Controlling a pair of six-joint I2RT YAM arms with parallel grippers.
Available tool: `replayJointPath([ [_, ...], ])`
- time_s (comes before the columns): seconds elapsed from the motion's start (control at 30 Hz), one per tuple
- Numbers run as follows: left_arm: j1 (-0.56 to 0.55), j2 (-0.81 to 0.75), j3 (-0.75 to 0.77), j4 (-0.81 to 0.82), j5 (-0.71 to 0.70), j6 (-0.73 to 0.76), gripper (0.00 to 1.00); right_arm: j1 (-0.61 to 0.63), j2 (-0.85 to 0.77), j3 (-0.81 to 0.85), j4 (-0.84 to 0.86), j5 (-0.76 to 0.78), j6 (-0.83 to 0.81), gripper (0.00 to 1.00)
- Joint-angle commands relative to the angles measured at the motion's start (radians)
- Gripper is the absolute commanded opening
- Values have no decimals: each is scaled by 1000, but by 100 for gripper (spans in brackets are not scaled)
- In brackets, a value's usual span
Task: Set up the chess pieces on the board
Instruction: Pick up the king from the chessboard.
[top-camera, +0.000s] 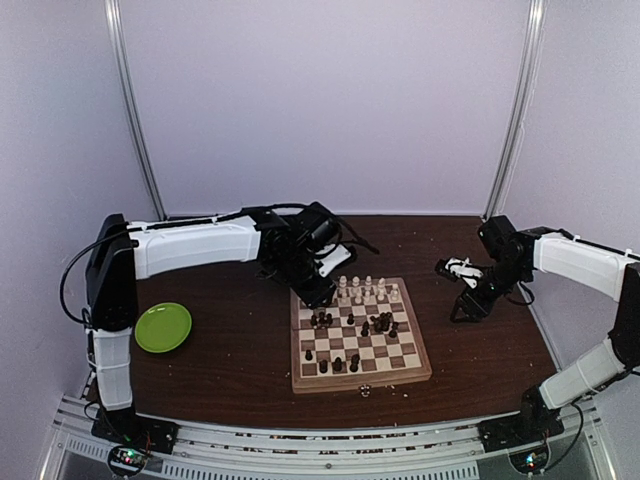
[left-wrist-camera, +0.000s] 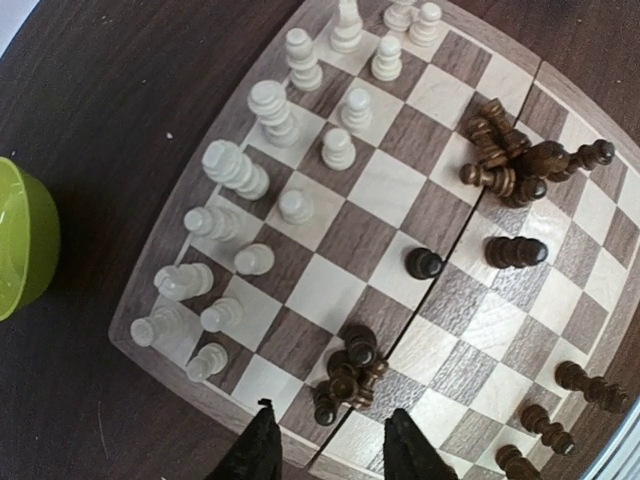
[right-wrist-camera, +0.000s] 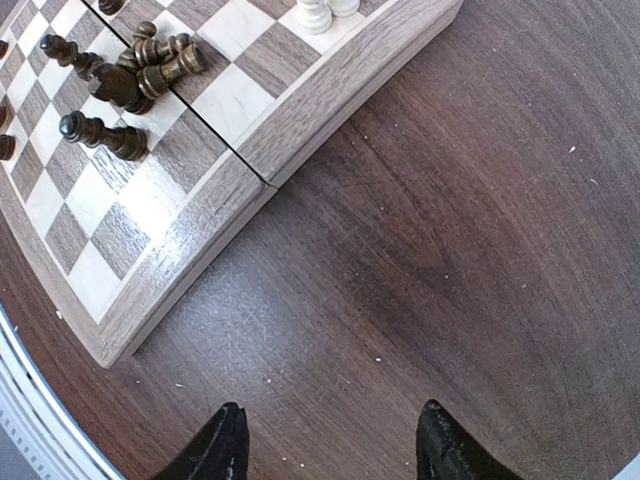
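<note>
Soft, even light, with faint shadows. The overhead view looks slightly hazy. Both wrist views bow the board (left-wrist-camera: 325, 295) at its rim, and the table (right-wrist-camera: 450, 200) carries a dull sheen.

I see the checkered wooden board (top-camera: 360, 381) lying flat. The cream chess pieces (top-camera: 367, 288) stand in two rows along its far edge. The dark chess pieces (top-camera: 380, 323) are scattered mid-board, several toppled in clumps.

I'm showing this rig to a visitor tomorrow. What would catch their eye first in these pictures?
The board sits centre stage: cream pieces stand in two rows along its far side, while dark pieces lie tumbled in heaps on the middle squares. The left gripper hangs open over the board's edge beside one heap, and a lime-green plate glows off to the board's left.
</note>
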Motion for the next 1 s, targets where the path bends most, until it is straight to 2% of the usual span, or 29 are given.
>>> replayJointPath([
  [0.0, -13, 7, -9, 107, 122, 54, 35, 12, 21, 25, -18, 19, -6, 57],
  [0.27, -28, 95, 73, 143, 240, 104, 31, 13, 19, 20, -17, 30, -3, 57],
  [0.5, -73, 127, 108, 154, 271, 121, 35, 13, 20, 22, -18, 34, -2, 57],
  [0.77, -97, 181, 168, 162, 255, 96, 35, 14, 0, 26, -18, 13, 1, 57],
  [0.87, -95, 145, 169, 156, 252, 85, 34, 17, -47, 20, 8, -70, 12, 56],
  [0.97, -83, 19, 114, 174, 252, 84, 35, 36, -133, 31, 44, -153, 31, 56],
])
